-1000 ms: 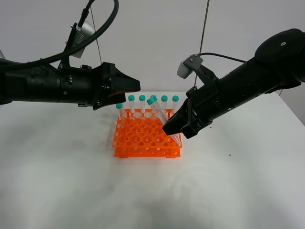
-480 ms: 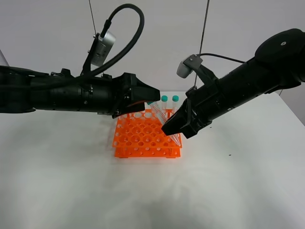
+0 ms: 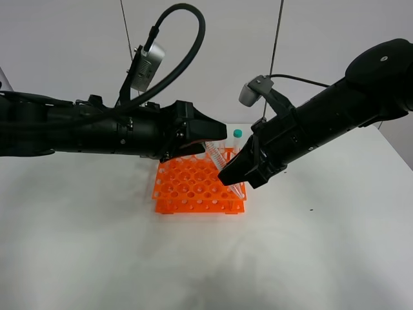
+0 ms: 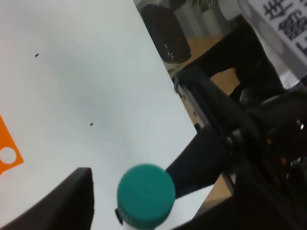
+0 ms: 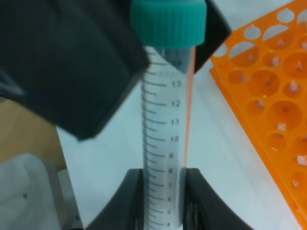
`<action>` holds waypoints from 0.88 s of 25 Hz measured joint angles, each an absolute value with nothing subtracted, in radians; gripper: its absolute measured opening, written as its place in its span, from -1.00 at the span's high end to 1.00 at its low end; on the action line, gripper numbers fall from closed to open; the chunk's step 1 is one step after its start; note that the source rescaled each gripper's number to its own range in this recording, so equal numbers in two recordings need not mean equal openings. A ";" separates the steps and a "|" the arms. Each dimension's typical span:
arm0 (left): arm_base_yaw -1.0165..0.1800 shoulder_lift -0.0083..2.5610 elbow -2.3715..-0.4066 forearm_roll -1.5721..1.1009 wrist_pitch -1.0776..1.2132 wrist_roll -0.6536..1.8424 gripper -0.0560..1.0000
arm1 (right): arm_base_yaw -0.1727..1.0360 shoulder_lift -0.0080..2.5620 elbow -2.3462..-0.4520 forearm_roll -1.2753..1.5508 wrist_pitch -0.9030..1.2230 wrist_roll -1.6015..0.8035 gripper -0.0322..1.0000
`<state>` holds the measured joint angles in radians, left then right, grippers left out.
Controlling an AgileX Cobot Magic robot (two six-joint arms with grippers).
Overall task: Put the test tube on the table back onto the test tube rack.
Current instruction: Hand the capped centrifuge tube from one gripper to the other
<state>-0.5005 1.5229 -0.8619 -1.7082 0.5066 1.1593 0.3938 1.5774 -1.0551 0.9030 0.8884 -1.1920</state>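
Note:
My right gripper (image 3: 236, 177) is shut on the test tube (image 3: 215, 157) low on its body and holds it tilted over the right side of the orange test tube rack (image 3: 193, 187). In the right wrist view the tube (image 5: 162, 143) runs up from between the fingers (image 5: 132, 201) to its teal cap (image 5: 168, 21). My left gripper (image 3: 214, 137) is open at the tube's top. In the left wrist view the cap (image 4: 146, 194) sits between its spread fingers (image 4: 67, 201) without visible contact. I cannot tell if the tube's tip is in a hole.
One capped tube (image 3: 237, 135) shows in the rack's back row; the left arm hides the others. The white table (image 3: 97, 252) stretches all around the rack. The right arm (image 3: 335, 116) crosses above the table's right side. A rack corner (image 4: 7, 153) shows in the left wrist view.
My left arm has moved right, over the rack's back row, bringing its open gripper to the tilted tube's cap. The right gripper and the tube have stayed in place.

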 joint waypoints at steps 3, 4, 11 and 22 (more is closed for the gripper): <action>-0.500 1.523 -0.862 -1.715 0.506 1.173 -0.64 | 0.394 1.577 -1.055 0.902 0.890 -1.177 0.94; -0.500 1.523 -0.862 -1.715 0.506 1.174 -0.64 | 0.394 1.577 -1.055 0.901 0.890 -1.172 0.94; -0.500 1.523 -0.862 -1.719 0.509 1.176 -0.58 | 0.394 1.577 -1.055 0.876 0.890 -1.136 0.94; -0.500 1.523 -0.862 -1.722 0.519 1.177 -0.27 | 0.394 1.577 -1.055 0.890 0.897 -1.134 0.94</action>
<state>-0.5005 1.5229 -0.8619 -1.7215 0.5188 1.1769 0.3938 1.5774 -1.0551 0.8895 0.8971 -1.1338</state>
